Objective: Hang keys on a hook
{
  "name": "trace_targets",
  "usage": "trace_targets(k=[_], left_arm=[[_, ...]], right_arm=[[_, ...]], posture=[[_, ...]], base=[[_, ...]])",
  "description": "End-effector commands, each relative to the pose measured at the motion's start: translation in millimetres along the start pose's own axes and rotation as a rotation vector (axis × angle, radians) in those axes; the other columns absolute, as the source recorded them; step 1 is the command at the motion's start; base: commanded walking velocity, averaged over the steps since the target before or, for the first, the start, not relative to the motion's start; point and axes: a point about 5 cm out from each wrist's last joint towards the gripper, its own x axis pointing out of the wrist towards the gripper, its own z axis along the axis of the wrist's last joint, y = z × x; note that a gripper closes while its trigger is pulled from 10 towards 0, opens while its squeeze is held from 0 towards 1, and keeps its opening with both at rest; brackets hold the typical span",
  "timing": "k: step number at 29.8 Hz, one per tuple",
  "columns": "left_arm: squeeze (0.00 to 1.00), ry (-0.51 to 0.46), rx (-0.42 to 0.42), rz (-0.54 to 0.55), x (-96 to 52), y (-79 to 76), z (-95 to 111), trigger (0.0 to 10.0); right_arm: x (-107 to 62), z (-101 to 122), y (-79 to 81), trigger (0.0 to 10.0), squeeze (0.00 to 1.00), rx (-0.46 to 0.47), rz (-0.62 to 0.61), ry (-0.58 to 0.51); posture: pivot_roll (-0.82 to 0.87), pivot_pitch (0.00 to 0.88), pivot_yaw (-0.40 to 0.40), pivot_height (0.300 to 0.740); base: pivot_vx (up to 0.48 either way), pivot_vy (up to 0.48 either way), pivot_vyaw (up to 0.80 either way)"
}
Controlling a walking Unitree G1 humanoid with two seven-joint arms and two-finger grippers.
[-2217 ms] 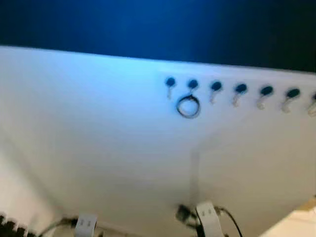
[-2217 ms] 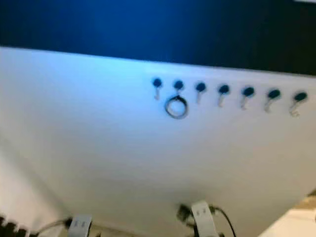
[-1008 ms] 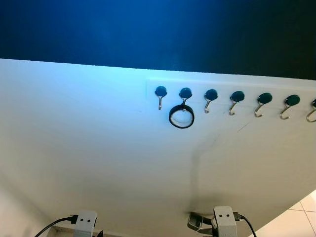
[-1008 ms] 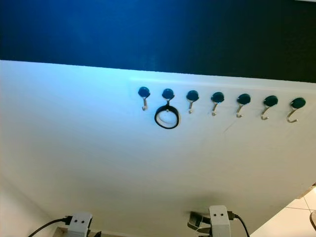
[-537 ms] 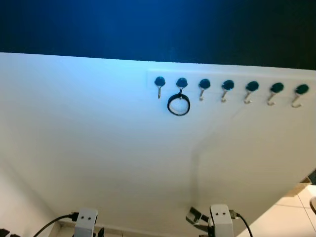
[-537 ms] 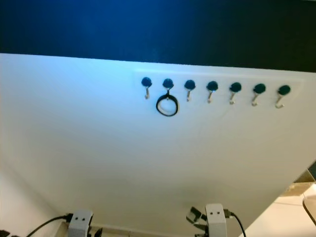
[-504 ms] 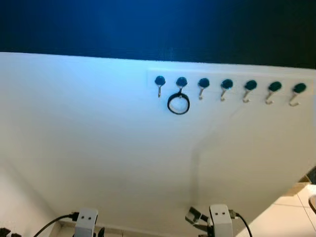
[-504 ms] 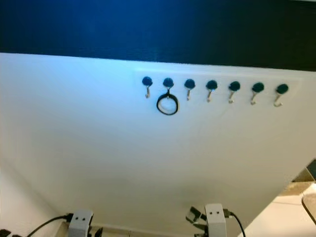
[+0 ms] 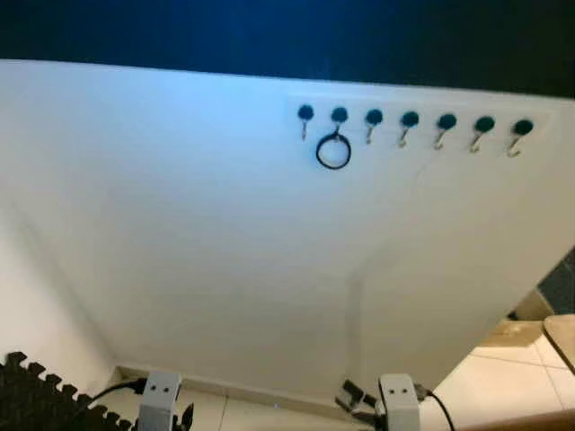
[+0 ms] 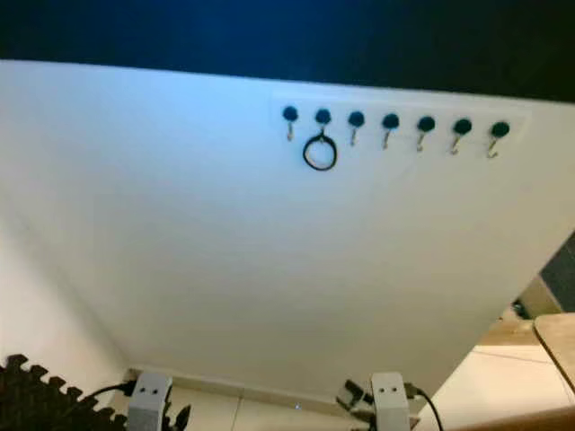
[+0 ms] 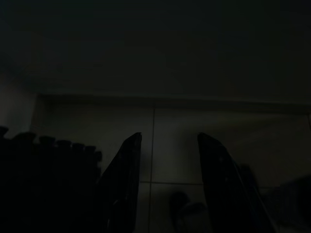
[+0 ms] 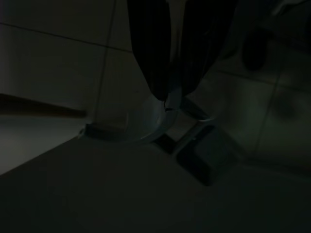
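Observation:
A row of several small metal hooks with dark round caps runs along the white wall, high up. A black ring hangs from the second hook from the left. My right gripper hangs low, shut on the keys, a pale metal ring with pieces dangling over the floor. The keys also glint beside my right wrist, far below the hooks. My left gripper hangs idle and open, its fingers apart over the dark floor.
A black foam puzzle mat lies at the lower left by the wall. Pale floor tiles spread at the lower right, with a wooden edge beyond. A dark band tops the white wall.
The whole view has shifted: the hooks now look smaller and higher, and the floor, mat and wooden edge have come into view. Both arms stay low, the keys still held.

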Motion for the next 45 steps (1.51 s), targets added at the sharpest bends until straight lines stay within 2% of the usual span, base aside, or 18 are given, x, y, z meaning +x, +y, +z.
trace_targets(k=[1,5,19,27,30,37,45], left_arm=[[0.00,0.011,-0.001,0.001,-2.9,1.5,-4,10.0],[0.00,0.009,0.001,-0.001,-2.6,1.3,-4,10.0],[0.00,-0.020,0.032,-0.048,1.8,-4.3,5,10.0],[0.00,-0.031,0.062,-0.072,3.7,-7.8,8,10.0],[0.00,-0.037,0.104,-0.098,2.8,-11.3,8,10.0],[0.00,-0.029,0.065,-0.071,2.0,-10.8,5,10.0],[0.00,-0.046,0.086,-0.086,2.3,-11.6,8,10.0]], right_arm=[[0.7,2,-0.1,10.0,0.00,-0.005,0.004,-0.003],[0.9,2,-0.1,10.0,0.00,-0.005,0.005,-0.003],[1.3,3,-0.5,10.0,0.00,-0.001,0.004,-0.006],[1.3,3,-1.4,10.0,0.00,0.000,0.000,-0.005],[1.4,4,-1.7,10.0,0.00,-0.001,0.000,-0.006],[1.6,4,-1.4,10.0,0.00,-0.004,0.002,-0.007],[2.8,9,0.8,10.0,0.00,-0.020,0.018,-0.030]], posture=[[0.05,0.032,0.007,0.740],[0.05,0.034,0.007,0.740],[0.04,0.037,0.006,0.740],[0.04,0.039,0.007,0.740],[0.04,0.040,0.005,0.740],[0.04,0.039,0.005,0.740],[0.04,0.041,0.005,0.740]], base=[[-0.341,0.000,0.00],[-0.327,0.000,0.00],[0.000,0.000,0.00],[0.000,0.000,0.00],[0.000,-0.480,0.00],[0.000,-0.274,0.00],[0.000,0.000,0.00]])
